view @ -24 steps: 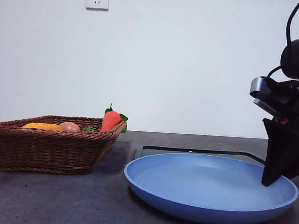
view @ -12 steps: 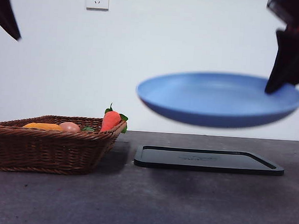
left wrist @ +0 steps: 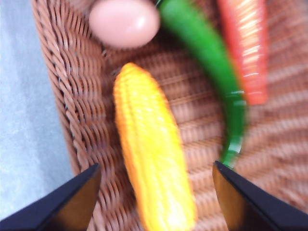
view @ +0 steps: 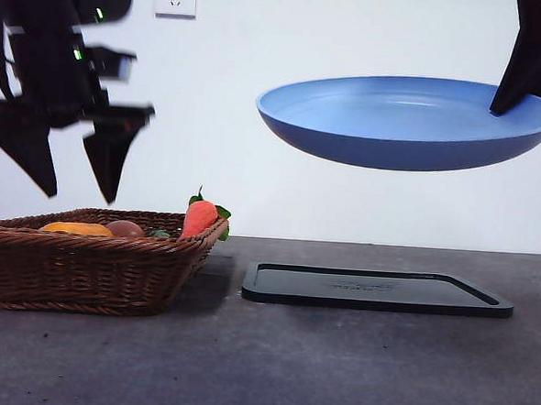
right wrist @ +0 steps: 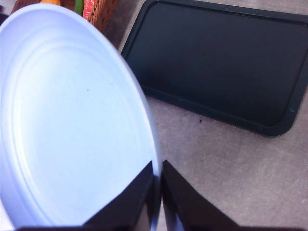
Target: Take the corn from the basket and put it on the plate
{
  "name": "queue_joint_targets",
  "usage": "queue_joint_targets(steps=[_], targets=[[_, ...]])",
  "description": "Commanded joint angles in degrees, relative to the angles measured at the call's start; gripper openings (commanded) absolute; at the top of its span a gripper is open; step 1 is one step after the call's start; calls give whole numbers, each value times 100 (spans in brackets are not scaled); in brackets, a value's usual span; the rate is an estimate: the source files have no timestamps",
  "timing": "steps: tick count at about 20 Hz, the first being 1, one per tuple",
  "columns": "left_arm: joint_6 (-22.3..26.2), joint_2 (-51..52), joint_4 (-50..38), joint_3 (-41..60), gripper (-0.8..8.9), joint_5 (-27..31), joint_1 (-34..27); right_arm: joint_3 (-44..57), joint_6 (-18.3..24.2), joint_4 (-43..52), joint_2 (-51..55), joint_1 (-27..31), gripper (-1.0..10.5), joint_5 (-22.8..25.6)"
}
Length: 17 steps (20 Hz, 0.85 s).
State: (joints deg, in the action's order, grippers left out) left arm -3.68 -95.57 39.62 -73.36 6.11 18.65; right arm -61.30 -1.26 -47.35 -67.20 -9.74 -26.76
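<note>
The yellow corn (left wrist: 151,154) lies in the brown wicker basket (view: 87,269); from the front only a yellow-orange strip of the corn (view: 78,229) shows above the rim. My left gripper (view: 69,190) hangs open a little above the basket, its jaws standing on either side of the cob in the left wrist view (left wrist: 156,192). My right gripper (right wrist: 158,180) is shut on the rim of the blue plate (view: 409,119), which it holds tilted high in the air over the tray.
A flat black tray (view: 378,289) lies on the dark table right of the basket, under the lifted plate. In the basket beside the corn lie a tan egg (left wrist: 124,22), a green pepper (left wrist: 207,57) and a red-orange carrot (view: 201,217).
The right gripper has lifted the plate off the table in front of the black tray and raised it high. The left arm has come down from the top left corner to hang over the basket.
</note>
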Motion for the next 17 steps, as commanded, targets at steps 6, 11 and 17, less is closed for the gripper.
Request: queue_joint_targets(steps=[6,11,17], targets=[[127,-791,-151,-192,361,107,50,-103,50,103,-39,-13,2,-20],[109,-852,-151,-192,285,105,66,-103,70,107,-39,-13,2,-20],[-127,-944,-146,-192,169,103,66,-103,92,107,-39,-13,2,-20]])
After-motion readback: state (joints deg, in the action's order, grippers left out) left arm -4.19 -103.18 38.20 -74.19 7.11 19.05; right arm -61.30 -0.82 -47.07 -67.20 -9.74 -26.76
